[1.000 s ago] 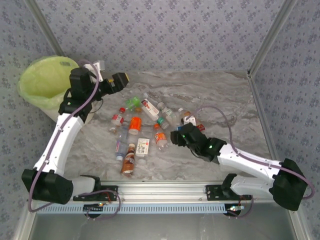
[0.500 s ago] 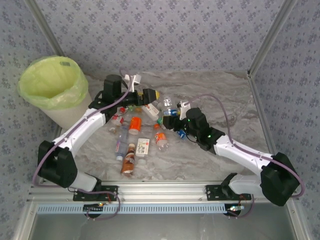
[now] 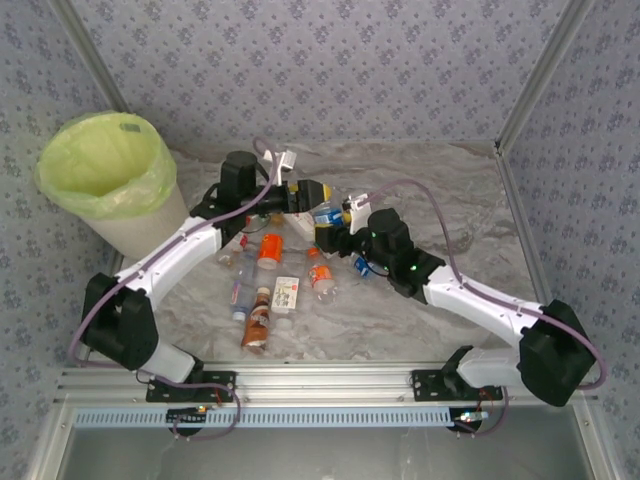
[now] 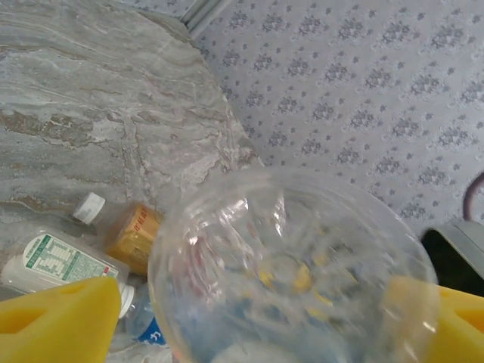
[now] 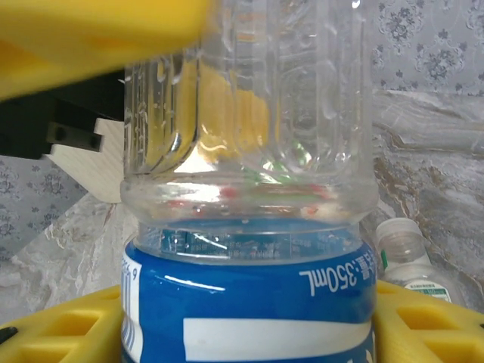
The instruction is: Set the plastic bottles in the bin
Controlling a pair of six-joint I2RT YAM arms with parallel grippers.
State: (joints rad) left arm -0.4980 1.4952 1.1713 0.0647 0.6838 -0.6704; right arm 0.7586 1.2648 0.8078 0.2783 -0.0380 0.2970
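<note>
Left claw (image 3: 321, 191) has swung from bin (image 3: 137, 228) to right claw's (image 3: 331, 226) bottle (image 3: 327, 212).

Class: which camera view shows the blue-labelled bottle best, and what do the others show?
Right wrist: the bottle is close, its blue label readable, clear body sharp. Left wrist shows the bottle base-on and blurred. Top view shows it small and far.
</note>
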